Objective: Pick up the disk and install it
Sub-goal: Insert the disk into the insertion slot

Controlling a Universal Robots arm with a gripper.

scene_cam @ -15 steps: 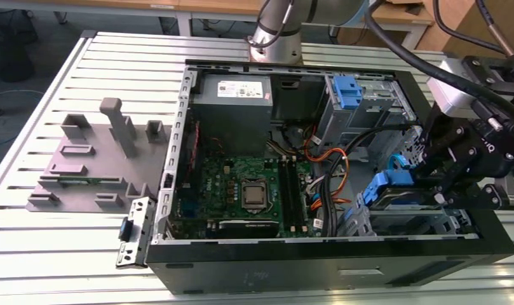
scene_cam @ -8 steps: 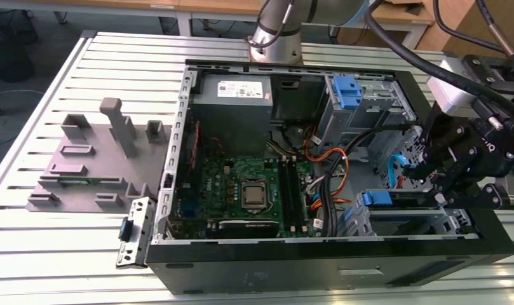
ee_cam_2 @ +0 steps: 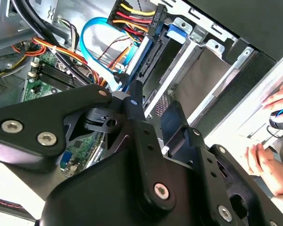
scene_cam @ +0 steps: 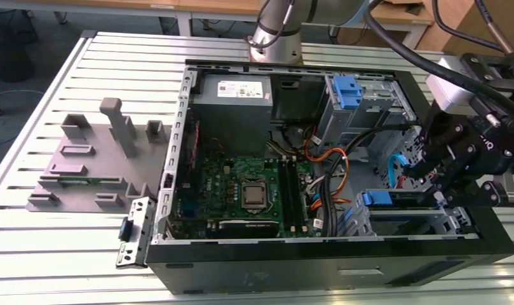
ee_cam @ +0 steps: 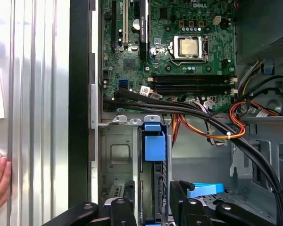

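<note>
The gripper (scene_cam: 433,185) hangs low over the drive cage (scene_cam: 447,219) at the front corner of the open case (scene_cam: 324,270), on the exterior view's right. The disk (ee_cam: 154,153) stands on edge in its cage slot, blue bracket tab up. In the first wrist view the jaws sit parted, one on each side of it. A thin gap shows at either side, so they look open and not clamped. In the second wrist view a power plug (ee_cam_2: 148,30) and a blue cable (ee_cam_2: 92,42) meet the disk's end. So the disk doesn't look held and is in its bay. I can't tell if it's fully seated and latched.
</note>
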